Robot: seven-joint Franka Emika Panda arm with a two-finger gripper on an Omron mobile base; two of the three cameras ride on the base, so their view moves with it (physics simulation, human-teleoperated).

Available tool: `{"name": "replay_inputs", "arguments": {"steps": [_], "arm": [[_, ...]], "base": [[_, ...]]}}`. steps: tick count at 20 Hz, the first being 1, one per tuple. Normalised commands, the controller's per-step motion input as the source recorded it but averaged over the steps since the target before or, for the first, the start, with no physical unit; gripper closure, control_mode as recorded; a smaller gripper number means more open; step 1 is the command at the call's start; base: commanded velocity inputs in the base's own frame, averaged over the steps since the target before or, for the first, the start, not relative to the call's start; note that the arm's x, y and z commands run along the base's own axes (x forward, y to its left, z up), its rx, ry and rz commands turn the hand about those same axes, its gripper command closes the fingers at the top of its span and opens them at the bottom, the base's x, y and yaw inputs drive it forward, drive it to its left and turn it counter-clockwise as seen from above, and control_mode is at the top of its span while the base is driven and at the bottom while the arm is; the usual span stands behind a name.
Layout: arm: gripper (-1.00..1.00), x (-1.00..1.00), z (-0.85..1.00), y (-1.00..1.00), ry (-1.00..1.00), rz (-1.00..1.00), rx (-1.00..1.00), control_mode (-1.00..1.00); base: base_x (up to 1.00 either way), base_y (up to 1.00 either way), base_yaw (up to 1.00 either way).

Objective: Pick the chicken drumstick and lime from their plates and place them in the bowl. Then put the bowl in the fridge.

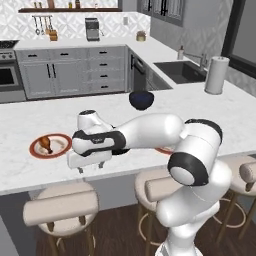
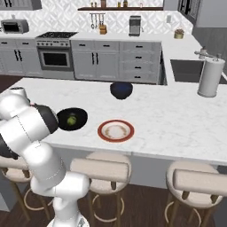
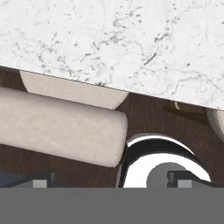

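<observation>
overhead, the white marble island counter (image 2: pixel 177 115) carries a glossy black bowl (image 2: pixel 78 123) holding the small green lime (image 2: pixel 71 119). the orange-brown drumstick (image 1: pixel 45 144) lies on a red-rimmed plate (image 1: pixel 56 151). the two-finger gripper (image 1: pixel 90 167) hangs empty over the counter's front edge, jaws wide apart.

Drumstick (image 1: pixel 45 144): orange-brown, pale bone end, lying flat on left plate (image 1: pixel 36 150), near counter's near edge.
Lime (image 2: pixel 71 119): small, round, green, resting inside bowl (image 2: pixel 81 123).
Bowl: wide, glossy black, upright on counter, just left of right plate (image 2: pixel 115 131).
Right plate: red-brown rim, cream centre, nothing on it.
</observation>
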Motion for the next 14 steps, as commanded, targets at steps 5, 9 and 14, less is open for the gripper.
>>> {"name": "replay_inputs", "arguments": {"steps": [5,9,14], "arm": [[-1.0,0.0,0.0,0.0,0.0,0.0,0.0,1.0],[-1.0,0.0,0.0,0.0,0.0,0.0,0.0,1.0],[-1.0,0.0,0.0,0.0,0.0,0.0,0.0,1.0]], "base": [[0.0,0.75,-0.1],[0.09,0.54,0.0],[0.42,0.26,0.0]]}}
